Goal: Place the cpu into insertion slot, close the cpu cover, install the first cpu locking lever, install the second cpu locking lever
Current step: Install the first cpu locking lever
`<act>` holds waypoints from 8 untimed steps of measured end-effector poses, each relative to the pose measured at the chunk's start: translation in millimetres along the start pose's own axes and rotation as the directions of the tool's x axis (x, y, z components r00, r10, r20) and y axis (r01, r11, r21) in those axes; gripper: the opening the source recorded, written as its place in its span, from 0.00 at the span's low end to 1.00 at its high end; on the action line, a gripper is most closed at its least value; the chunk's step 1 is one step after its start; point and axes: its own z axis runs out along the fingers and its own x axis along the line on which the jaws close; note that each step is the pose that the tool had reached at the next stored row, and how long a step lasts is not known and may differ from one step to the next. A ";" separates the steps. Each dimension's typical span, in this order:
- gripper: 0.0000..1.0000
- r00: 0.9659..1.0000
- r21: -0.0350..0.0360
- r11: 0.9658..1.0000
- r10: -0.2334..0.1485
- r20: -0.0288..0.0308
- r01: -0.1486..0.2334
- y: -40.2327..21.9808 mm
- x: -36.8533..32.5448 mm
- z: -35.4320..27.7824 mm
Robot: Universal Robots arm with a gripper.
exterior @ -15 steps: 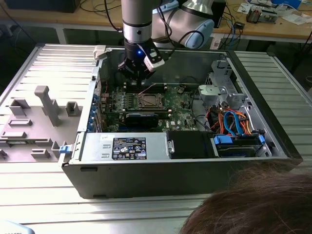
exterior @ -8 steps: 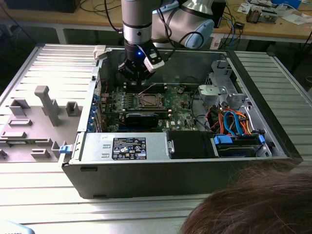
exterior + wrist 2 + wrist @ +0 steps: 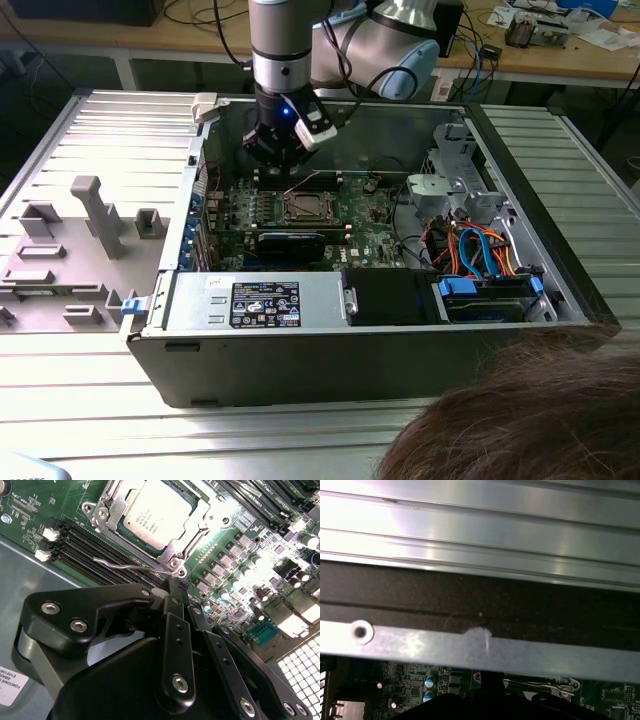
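Okay, status from my side:
- My claw [image 3: 170, 587] is clenched, fingers pressed together with nothing between them, tips just beside the wire locking lever [image 3: 127, 566] at a corner of the insertion slot [image 3: 175, 562].
- The cpu [image 3: 156, 514] sits flat in the slot; the cpu cover [image 3: 112, 502] frames it, silver, cut-out centre showing the chip face.
- In the exterior view I hang over the green motherboard [image 3: 365, 235] inside an open grey computer case [image 3: 330, 345], lying on its side.
- The case rests on a ribbed metal table [image 3: 110, 150]; a grey fixture plate [image 3: 75, 250] with upright blocks lies toward the exterior view's left.
- Behind, a wooden bench [image 3: 560, 60] with cables and clutter; a person's hair [image 3: 530, 420] in the foreground.
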 end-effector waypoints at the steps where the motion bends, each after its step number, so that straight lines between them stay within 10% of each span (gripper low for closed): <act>1: 0.11 1.000 0.000 1.000 0.000 0.000 0.000 0.0 0.0 0.4; 8: 0.11 1.000 0.000 1.000 0.000 0.000 0.000 0.0 0.1 2.9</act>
